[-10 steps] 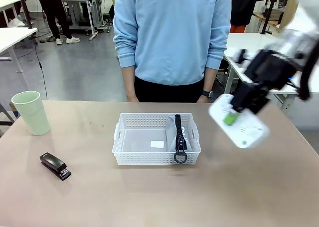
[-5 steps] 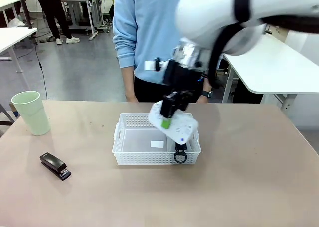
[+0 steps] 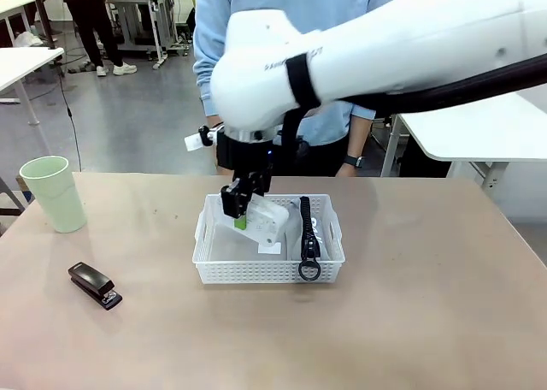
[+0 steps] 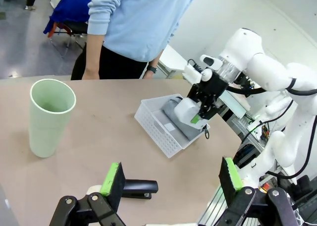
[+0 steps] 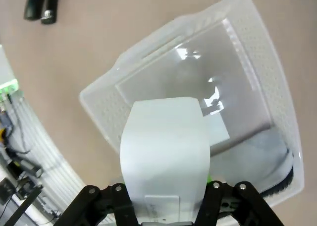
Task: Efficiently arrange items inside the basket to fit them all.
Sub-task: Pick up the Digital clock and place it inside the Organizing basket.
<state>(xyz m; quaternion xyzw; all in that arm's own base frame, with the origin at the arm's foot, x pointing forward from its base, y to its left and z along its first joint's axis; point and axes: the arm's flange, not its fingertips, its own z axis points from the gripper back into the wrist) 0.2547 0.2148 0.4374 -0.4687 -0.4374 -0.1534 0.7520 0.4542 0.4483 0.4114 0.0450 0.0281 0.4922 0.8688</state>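
Placement of the white box is the step in hand. From the front, the right arm reaches across the middle. The right jaws are clamped on the box and hold it tilted over the left half of the basket, with its lower end below the rim. The grey pouch lies along the basket's right side, and its black strap and ring hang over the front wall. The pale green cup and the black stapler sit on the bench well to the left, outside the basket. A person stands at the far side, taking no part.

From the left wrist, the left jaws stand wide apart and empty above the bench, with the stapler just beyond them and the cup farther off. The basket's walls read as thin, perforated plastic under a flared rim. The cup is a plain tapered tumbler, and the stapler is small and hard-edged.

From the right wrist, the box is a smooth, rounded slab of hard plastic that probably sits slick against the green pads. Below it the basket floor is glossy, flat and bare on this side, with the soft pouch bunched against one wall.

The next move, I judge, calls for levelling the box and lowering it flat onto that bare floor. It should sit tight to a wall or against the yielding pouch, and the jaws should part only once it rests. That would leave room for the cup and stapler.
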